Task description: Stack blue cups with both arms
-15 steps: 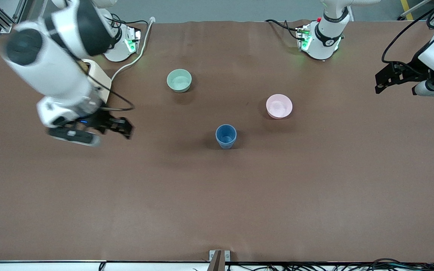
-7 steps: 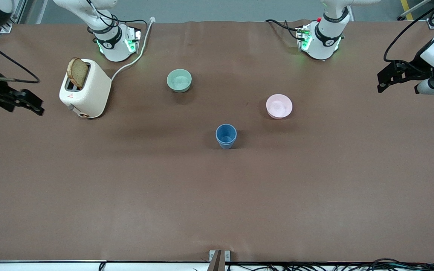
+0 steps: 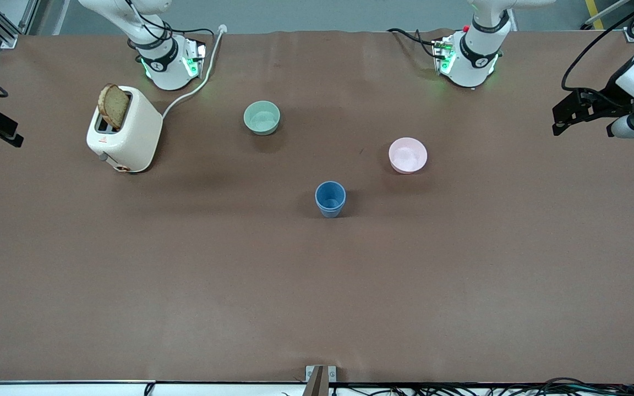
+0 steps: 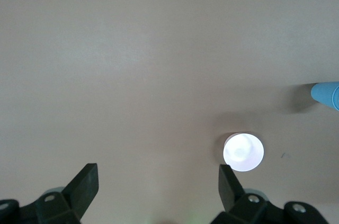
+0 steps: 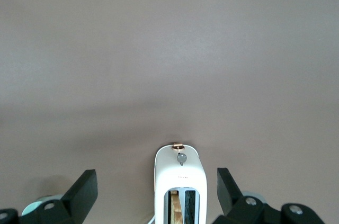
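Note:
One blue cup shape (image 3: 330, 198) stands upright mid-table, nearer the front camera than the pink bowl; I cannot tell whether a second cup sits inside it. Its edge shows in the left wrist view (image 4: 327, 94). No other blue cup is in view. My left gripper (image 3: 559, 121) is open and empty, up over the left arm's end of the table; its fingers (image 4: 85, 184) frame bare table (image 4: 159, 181). My right gripper (image 3: 3, 132) is open and empty, up over the right arm's end of the table, and it also shows in the right wrist view (image 5: 156, 184).
A pink bowl (image 3: 407, 155) sits toward the left arm's end from the cup and shows washed-out white in the left wrist view (image 4: 243, 152). A pale green bowl (image 3: 262, 117) sits farther from the front camera. A white toaster (image 3: 124, 131) with bread stands near the right arm's base (image 5: 180, 179).
My right arm has swung away from over the toaster out to its end of the table, uncovering the toaster. My left gripper has barely moved. The cup has stayed put.

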Robot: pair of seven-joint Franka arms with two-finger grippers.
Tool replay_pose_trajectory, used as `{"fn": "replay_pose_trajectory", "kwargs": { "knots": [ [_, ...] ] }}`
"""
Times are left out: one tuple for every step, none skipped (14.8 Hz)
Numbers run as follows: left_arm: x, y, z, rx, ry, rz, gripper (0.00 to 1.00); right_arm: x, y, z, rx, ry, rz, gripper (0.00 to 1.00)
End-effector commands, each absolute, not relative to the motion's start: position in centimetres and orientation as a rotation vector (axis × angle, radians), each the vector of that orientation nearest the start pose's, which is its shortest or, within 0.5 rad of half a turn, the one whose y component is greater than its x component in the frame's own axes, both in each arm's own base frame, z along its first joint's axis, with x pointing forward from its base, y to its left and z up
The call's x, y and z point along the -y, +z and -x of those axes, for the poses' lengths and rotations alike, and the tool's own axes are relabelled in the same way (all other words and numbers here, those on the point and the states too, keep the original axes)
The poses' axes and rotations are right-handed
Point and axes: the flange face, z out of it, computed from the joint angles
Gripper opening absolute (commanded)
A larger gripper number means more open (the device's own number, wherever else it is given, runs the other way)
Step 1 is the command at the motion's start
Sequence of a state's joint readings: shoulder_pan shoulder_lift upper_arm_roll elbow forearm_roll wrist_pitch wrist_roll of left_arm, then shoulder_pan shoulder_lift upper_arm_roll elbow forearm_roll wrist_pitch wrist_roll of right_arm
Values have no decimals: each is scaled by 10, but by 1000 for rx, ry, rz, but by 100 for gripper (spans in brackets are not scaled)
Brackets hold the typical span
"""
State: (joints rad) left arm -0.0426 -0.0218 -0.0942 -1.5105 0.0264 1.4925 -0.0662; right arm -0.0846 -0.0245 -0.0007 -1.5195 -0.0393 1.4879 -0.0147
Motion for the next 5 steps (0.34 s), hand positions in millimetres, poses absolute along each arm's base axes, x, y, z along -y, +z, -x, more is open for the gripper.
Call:
{"fn": "replay_pose_trajectory", "kwargs": {
  "knots": [
    [70, 662, -535, -128, -27, 3097, 100, 49, 657, -527, -52, 84, 3156, 100],
    [70, 662, -535, -123, -27, 3098, 100, 51, 657, -527, -59, 75, 3156, 100],
    [70, 662, -535, -123, -27, 3100, 100, 53, 657, -527, -64, 68, 3157, 100],
    [69, 662, -535, -121, -27, 3100, 100, 57, 656, -528, -77, 55, 3137, 100],
    [69, 662, -535, -124, -27, 3101, 100, 63, 654, -527, -96, 54, 3099, 100]
  ]
}}
